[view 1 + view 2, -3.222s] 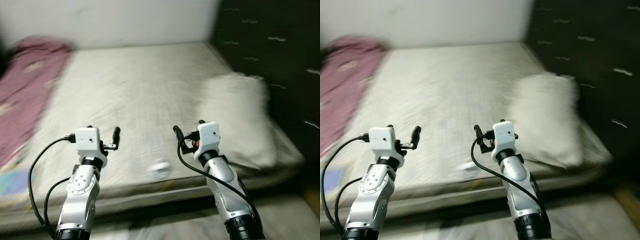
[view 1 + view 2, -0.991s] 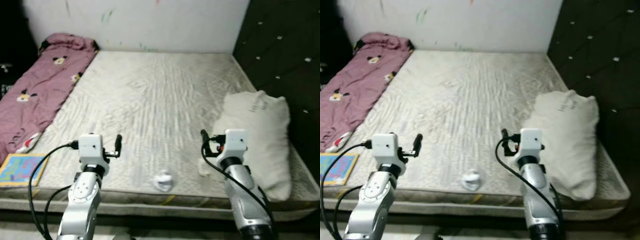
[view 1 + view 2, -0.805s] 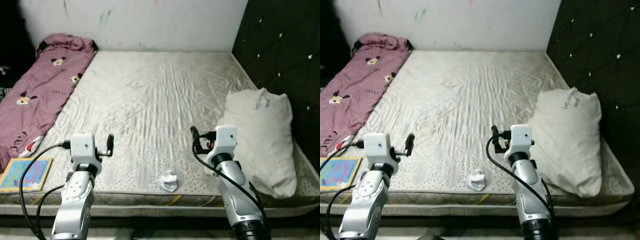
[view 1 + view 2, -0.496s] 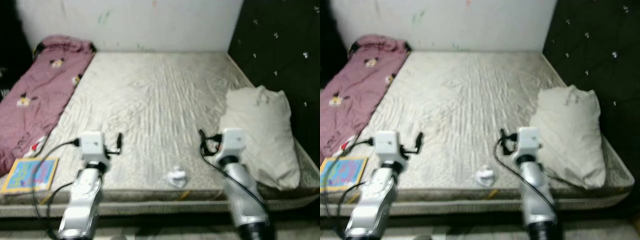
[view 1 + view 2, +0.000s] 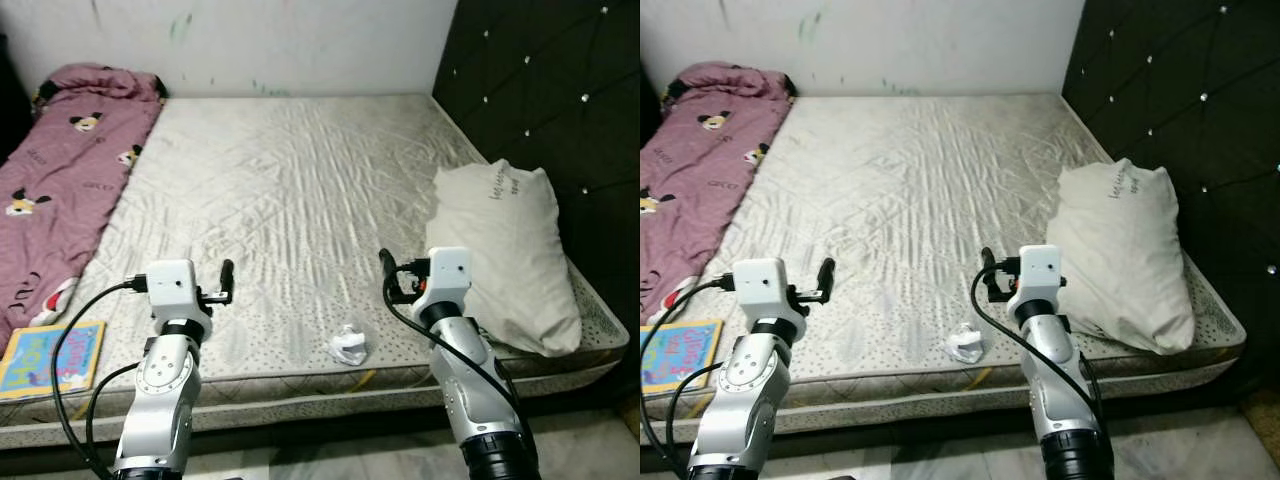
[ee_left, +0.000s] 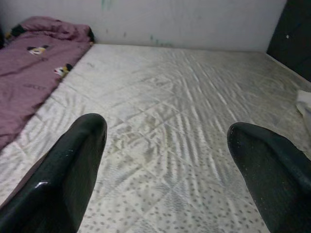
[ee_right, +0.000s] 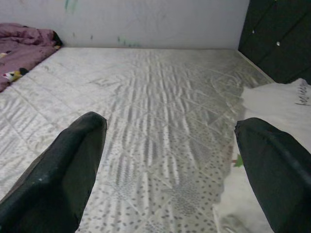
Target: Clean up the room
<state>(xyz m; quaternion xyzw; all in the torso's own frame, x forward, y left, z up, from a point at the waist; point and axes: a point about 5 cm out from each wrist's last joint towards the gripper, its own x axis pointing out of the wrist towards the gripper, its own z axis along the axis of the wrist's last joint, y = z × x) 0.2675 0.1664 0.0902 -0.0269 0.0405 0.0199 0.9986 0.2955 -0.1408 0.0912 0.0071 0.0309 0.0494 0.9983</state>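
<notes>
**Facing the bed, both arms raised**

I see both end effectors, left [image 5: 222,283] and right [image 5: 390,278], spread wide and empty over the mattress [image 5: 300,180] near edge. A crumpled paper [image 5: 349,345] lies between them; pillow [image 5: 505,250] right, blanket [image 5: 60,160] left, book [image 5: 50,358] near left.

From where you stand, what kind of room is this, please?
Most likely a bedroom. A bare mattress lies before me with a white pillow on the right side and a pink blanket along the left, beside a dark padded headboard.
</notes>
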